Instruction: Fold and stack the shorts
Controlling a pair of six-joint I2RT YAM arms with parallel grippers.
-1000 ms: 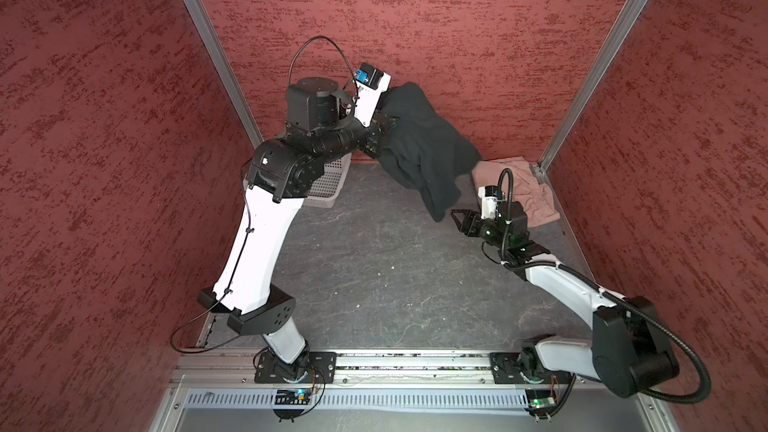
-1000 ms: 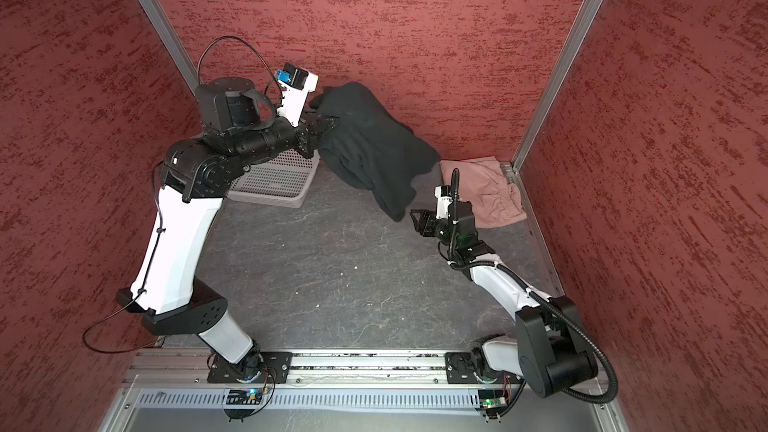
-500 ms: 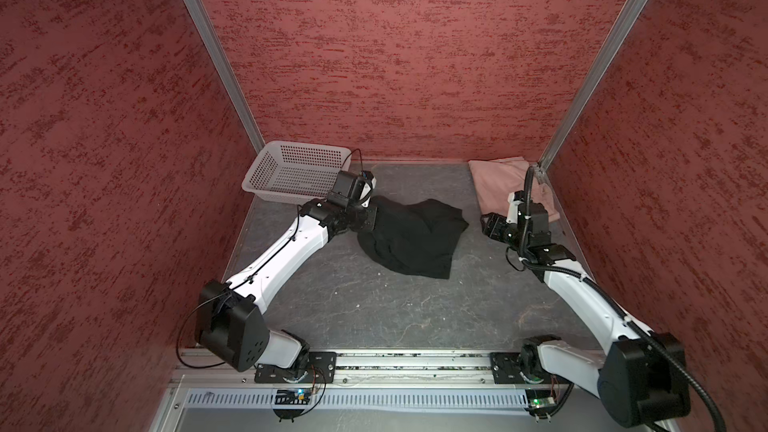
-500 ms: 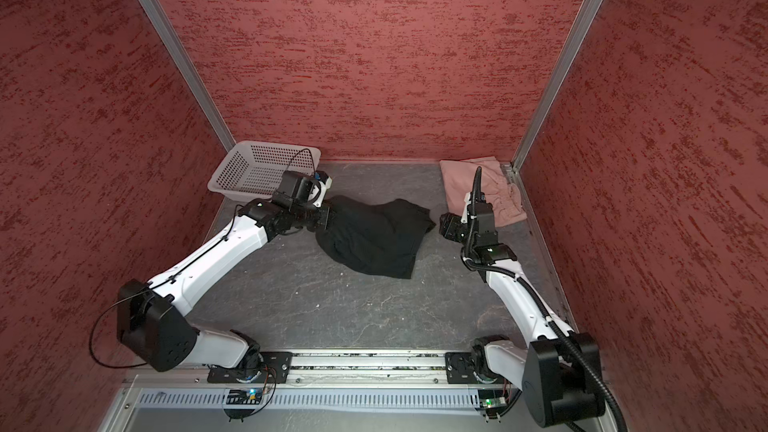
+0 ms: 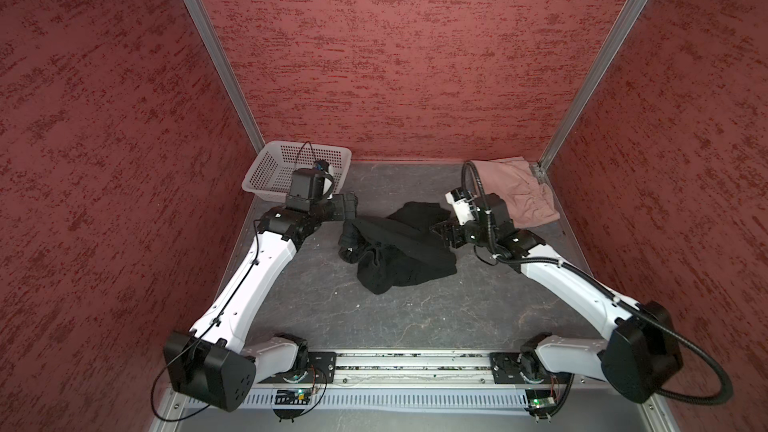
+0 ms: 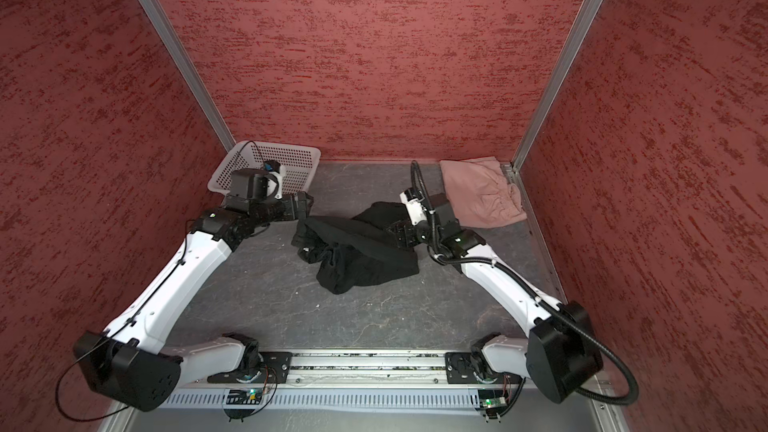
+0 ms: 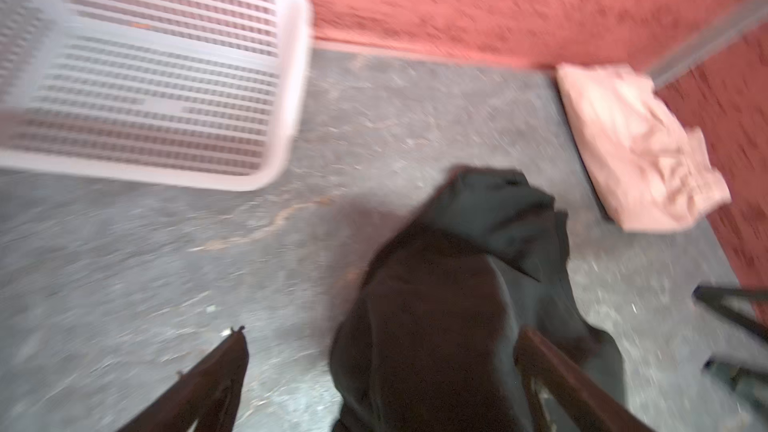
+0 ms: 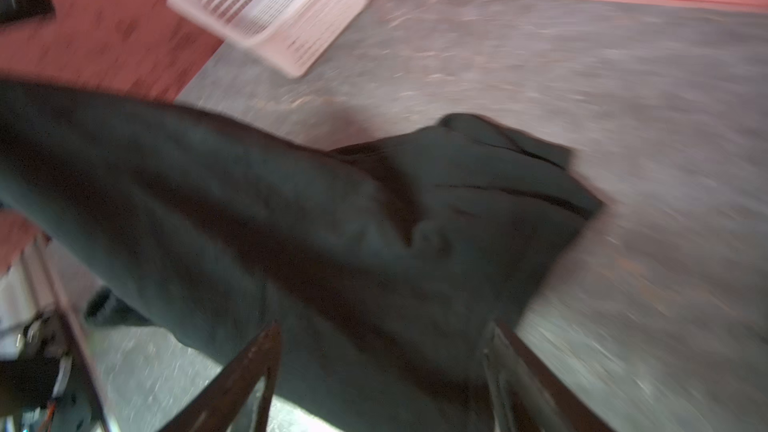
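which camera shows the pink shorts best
A top view: the pink shorts lie sharp and nearly whole by the far right corner. The left wrist view shows them whole but blurred; the right wrist view misses them.

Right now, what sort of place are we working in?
Probably an enclosed robot test cell, not a home: red textured wall panels joined by aluminium posts, both arms bolted to a front rail, with a white perforated basket and black shorts as props.

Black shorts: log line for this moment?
black shorts: crumpled, centre | pink shorts: apart, far-right corner | left gripper: open | right gripper: open
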